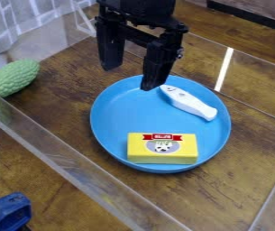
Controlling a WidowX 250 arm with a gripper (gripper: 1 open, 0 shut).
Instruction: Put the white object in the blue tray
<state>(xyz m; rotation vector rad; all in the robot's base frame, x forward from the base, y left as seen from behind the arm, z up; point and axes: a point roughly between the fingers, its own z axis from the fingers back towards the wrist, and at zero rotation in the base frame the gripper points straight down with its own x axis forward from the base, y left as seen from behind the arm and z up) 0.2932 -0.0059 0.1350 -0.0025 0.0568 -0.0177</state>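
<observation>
The blue tray [109, 126] is a big round shallow plate in the middle of the wooden table. The white object [189, 102], a small elongated remote-like piece, lies inside the tray near its far right rim. A yellow box [162, 148] with a red label lies in the tray's near part. My gripper [131, 70] hangs over the tray's far left rim, pointing down, its two black fingers [157, 69] spread wide with nothing between them. The white object sits just right of the right finger, apart from it.
A green bumpy soft object [15, 77] lies at the table's left edge. A clear plastic wall [68, 162] runs along the near left side. Something blue [4, 215] shows in the bottom left corner. A grey cloth hangs at the top left.
</observation>
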